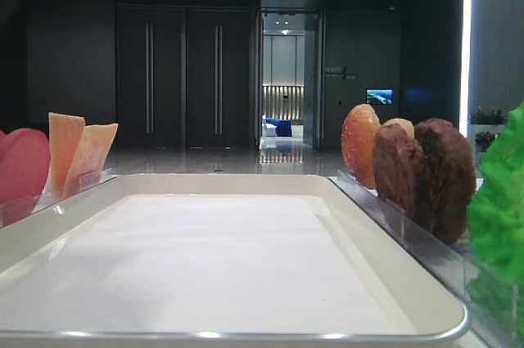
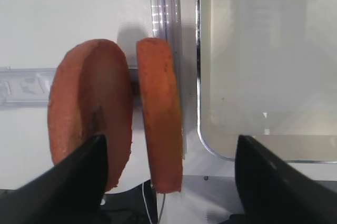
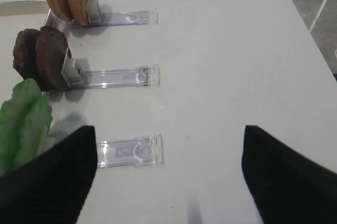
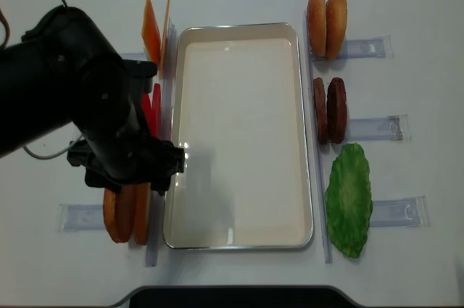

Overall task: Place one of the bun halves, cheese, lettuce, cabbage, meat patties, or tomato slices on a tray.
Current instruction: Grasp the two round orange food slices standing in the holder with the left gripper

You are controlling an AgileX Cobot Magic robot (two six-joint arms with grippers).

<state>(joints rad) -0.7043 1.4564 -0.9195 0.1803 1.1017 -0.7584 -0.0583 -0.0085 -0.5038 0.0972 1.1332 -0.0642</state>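
Observation:
Two orange-brown bun halves (image 2: 160, 124) stand on edge in a clear holder beside the near left corner of the white tray (image 2: 263, 76). My left gripper (image 2: 168, 182) is open around them: the right half stands free between the fingers and the left half (image 2: 87, 108) is just in front of the left finger (image 2: 68, 182). Nothing is gripped. From above, the left arm (image 4: 94, 119) covers most of the tomato slices (image 4: 154, 109). My right gripper (image 3: 168, 174) is open over bare table next to the lettuce (image 3: 21, 124).
Cheese slices (image 4: 154, 29) stand at the tray's far left. On the right are more bun halves (image 4: 326, 14), meat patties (image 4: 330, 109) and lettuce (image 4: 348, 199) in clear holders. An empty holder end (image 3: 131, 150) lies by the right gripper. The tray (image 4: 239, 134) holds nothing.

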